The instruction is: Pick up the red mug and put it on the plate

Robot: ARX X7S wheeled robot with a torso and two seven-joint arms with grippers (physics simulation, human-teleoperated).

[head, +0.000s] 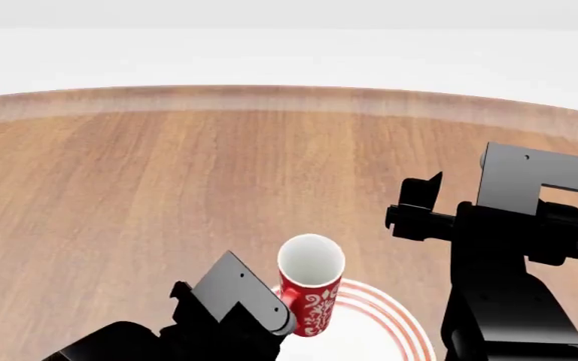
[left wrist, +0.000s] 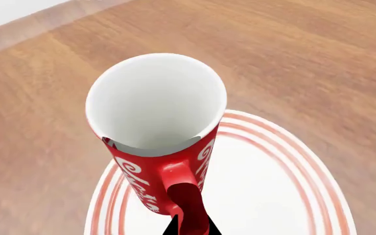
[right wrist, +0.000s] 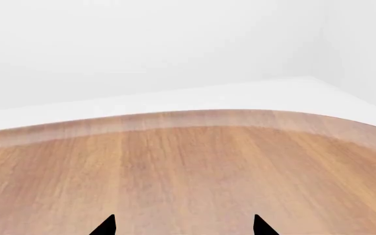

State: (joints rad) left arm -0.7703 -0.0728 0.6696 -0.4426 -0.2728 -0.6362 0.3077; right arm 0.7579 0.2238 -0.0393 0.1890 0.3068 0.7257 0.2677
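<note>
The red mug (left wrist: 142,178) with white swirls and a white inside stands upright over the plate (left wrist: 273,191), a white one with red rings at its rim. My left gripper (left wrist: 191,229) is shut on the mug's red handle, one black fingertip on each side of it. In the head view the red mug (head: 312,304) sits at the far left part of the plate (head: 397,322), beside my left wrist. Whether the mug's base touches the plate cannot be told. My right gripper (right wrist: 182,226) is open over bare wood, with nothing between its tips.
A round wooden table (head: 168,188) stretches ahead, its far edge (head: 289,94) meeting a white background. My right arm (head: 500,248) is raised to the right of the plate.
</note>
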